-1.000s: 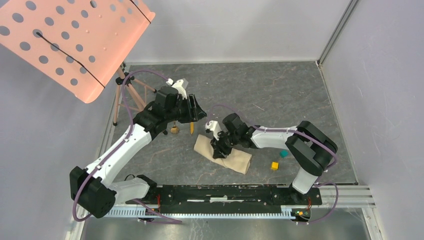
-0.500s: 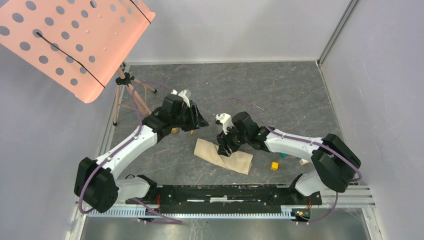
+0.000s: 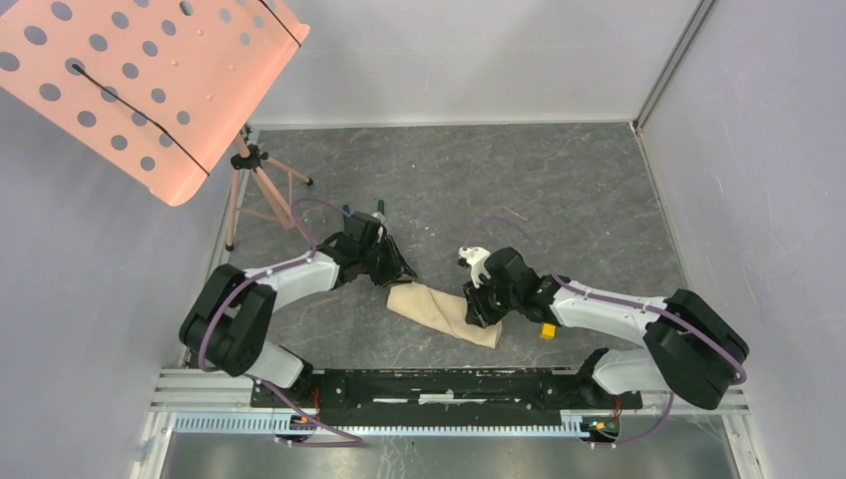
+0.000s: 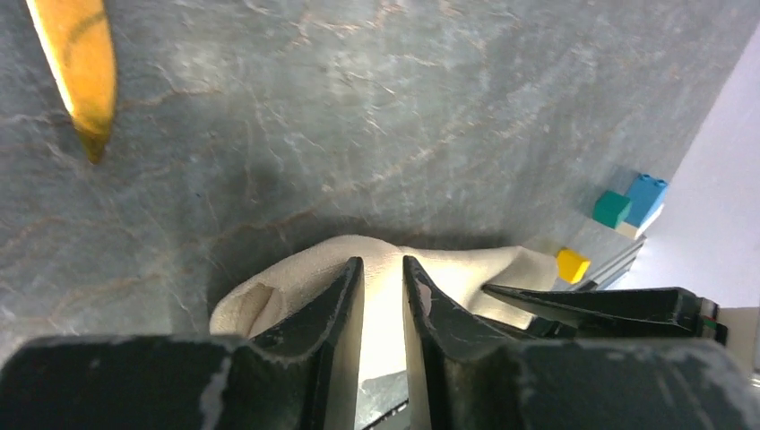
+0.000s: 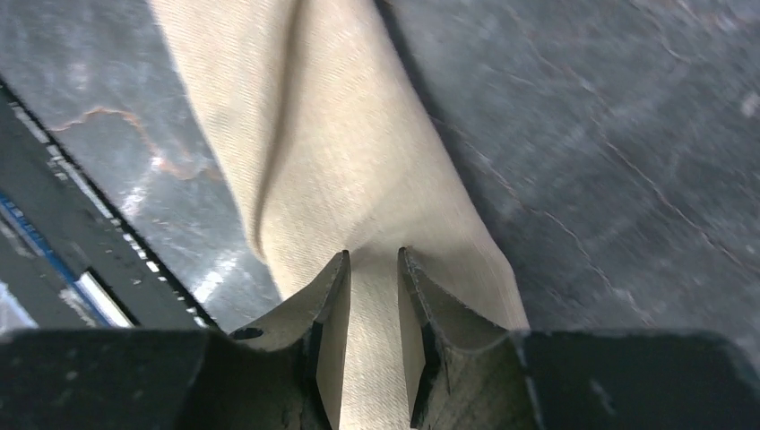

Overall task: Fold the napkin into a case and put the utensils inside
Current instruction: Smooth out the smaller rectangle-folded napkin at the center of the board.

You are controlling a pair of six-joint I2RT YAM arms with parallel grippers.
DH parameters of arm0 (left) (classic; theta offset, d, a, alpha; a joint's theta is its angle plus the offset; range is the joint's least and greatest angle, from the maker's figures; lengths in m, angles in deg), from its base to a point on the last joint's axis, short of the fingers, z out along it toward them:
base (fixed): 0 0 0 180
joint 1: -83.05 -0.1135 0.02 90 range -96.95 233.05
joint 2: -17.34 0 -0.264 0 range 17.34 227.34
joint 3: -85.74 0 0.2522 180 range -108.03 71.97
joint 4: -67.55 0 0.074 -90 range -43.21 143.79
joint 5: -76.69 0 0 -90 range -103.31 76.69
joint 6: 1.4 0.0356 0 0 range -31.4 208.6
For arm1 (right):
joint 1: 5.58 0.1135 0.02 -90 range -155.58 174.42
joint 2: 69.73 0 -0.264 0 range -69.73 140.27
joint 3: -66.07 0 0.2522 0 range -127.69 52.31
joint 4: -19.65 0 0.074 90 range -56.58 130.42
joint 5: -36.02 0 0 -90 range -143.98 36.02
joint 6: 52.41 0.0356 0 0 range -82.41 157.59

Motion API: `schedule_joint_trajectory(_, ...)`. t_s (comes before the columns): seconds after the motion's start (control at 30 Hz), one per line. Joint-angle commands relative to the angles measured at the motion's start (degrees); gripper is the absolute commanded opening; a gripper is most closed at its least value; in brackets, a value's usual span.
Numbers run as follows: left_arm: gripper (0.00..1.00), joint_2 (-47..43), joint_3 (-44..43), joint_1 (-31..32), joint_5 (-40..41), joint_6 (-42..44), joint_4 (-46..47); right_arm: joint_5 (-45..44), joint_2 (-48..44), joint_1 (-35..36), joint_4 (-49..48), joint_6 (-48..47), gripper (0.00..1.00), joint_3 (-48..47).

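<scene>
The beige napkin [image 3: 439, 304] lies folded into a long strip near the front rail. My left gripper [image 3: 402, 274] is at its left end, jaws nearly closed above the cloth with nothing pinched between the tips [image 4: 383, 262]. The napkin also shows in the left wrist view [image 4: 269, 285]. My right gripper [image 3: 477, 311] is at the right end, jaws partly open over the cloth [image 5: 372, 253], and the napkin [image 5: 332, 134] stretches away from it. A gold knife tip [image 4: 81, 72] lies on the table beyond the napkin. The spoon is mostly hidden under my left arm, and the ends of both handles show just behind the gripper.
A yellow cube [image 3: 548, 330] sits right of the napkin and shows again in the left wrist view [image 4: 572, 265] near a teal cube [image 4: 612, 208]. A peach perforated board [image 3: 150, 80] on a tripod [image 3: 254, 190] stands at the back left. The black front rail [image 3: 449, 384] is close in front of the napkin.
My left gripper has moved from over the utensils down to the napkin's left end. My right gripper has slid from the napkin's middle to its right end.
</scene>
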Motion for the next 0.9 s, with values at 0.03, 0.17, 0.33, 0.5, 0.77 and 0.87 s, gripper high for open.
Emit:
schedule_joint_trajectory(0.03,0.28,6.2,-1.5,-1.9,3.3,-0.4,4.4,-10.8,-2.4,-2.8,0.7,-0.2,0.31,2.6)
schedule_joint_trajectory(0.17,0.26,9.5,-2.5,-3.0,4.2,2.2,4.0,-12.0,-1.2,-3.0,0.9,-2.7,0.31,2.3)
schedule_joint_trajectory(0.33,0.31,3.9,-3.5,-3.0,5.7,5.5,0.7,-6.2,-3.2,-3.0,0.8,-3.5,0.35,1.0)
schedule_joint_trajectory(0.5,0.44,-3.7,-4.4,-3.0,4.8,8.8,-3.9,-8.3,-6.0,-3.0,5.6,-4.9,0.46,-2.0)
schedule_joint_trajectory(0.77,0.5,-4.4,-2.2,-0.8,-3.8,3.8,-2.7,-12.6,-10.2,-3.1,9.5,-3.8,0.46,-0.8)
schedule_joint_trajectory(0.87,0.5,-1.9,-0.8,0.6,-3.7,-0.3,-0.8,-10.5,-12.3,-3.1,9.1,-3.4,0.39,1.2)
